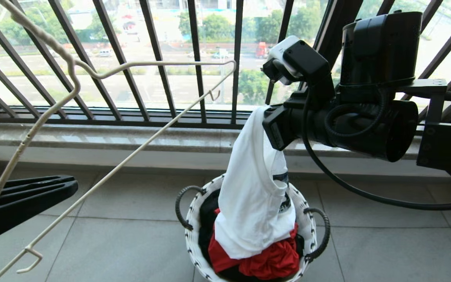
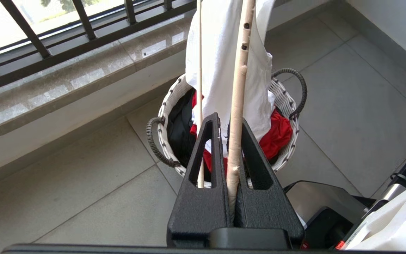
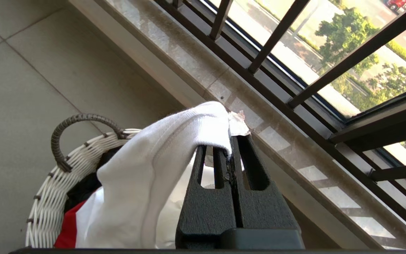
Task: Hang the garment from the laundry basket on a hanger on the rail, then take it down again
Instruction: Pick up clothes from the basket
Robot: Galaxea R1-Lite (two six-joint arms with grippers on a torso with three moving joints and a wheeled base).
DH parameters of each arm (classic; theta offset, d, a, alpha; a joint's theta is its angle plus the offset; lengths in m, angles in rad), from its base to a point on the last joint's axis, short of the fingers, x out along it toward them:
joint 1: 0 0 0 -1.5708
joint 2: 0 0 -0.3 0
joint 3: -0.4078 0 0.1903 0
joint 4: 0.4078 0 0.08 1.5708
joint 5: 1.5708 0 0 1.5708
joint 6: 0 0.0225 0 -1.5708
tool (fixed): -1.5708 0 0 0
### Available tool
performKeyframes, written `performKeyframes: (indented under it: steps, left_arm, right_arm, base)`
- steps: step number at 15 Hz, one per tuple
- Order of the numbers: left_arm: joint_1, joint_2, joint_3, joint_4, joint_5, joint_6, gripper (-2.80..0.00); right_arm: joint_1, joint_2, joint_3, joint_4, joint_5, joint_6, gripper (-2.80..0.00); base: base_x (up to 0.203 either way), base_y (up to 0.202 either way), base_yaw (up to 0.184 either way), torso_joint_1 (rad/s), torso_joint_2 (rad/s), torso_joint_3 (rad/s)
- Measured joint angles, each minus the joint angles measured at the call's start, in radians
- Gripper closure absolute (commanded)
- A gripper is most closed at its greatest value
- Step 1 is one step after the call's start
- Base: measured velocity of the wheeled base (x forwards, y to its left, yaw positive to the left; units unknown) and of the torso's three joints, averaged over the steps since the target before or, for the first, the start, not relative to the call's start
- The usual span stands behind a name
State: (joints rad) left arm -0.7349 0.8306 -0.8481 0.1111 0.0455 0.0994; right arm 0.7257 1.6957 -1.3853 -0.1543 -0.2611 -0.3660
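Note:
The white garment (image 1: 249,196) hangs in a long drape from my right gripper (image 1: 266,112), its lower end still resting in the laundry basket (image 1: 192,223). In the right wrist view the right gripper (image 3: 230,143) is shut on a fold of the garment (image 3: 146,169) near its neck. My left gripper (image 1: 69,187), low at the left, is shut on the cream wire hanger (image 1: 131,66), which stands tilted in the air. The left wrist view shows the hanger's wrapped shoulder (image 2: 238,88) pinched between the left gripper's (image 2: 229,121) jaws. The rail is out of view.
A red cloth (image 1: 268,262) and a black shirt (image 1: 208,211) lie in the basket under the garment. The black balcony railing (image 1: 198,58) and a stone sill (image 1: 131,139) run just behind the basket. Part of my base (image 2: 323,208) sits near the basket.

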Motion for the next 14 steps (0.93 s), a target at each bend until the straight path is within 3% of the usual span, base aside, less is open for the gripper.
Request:
performKeyframes:
  steps: [14]
  left_arm:
    - [0.0,-0.01,0.004,-0.003,0.001,0.017,0.0]
  right_arm:
    - [0.0,0.051,0.012,-0.065,0.003,0.003,0.0]
  base:
    - [0.0,0.0,0.0,0.002,0.0,0.202]
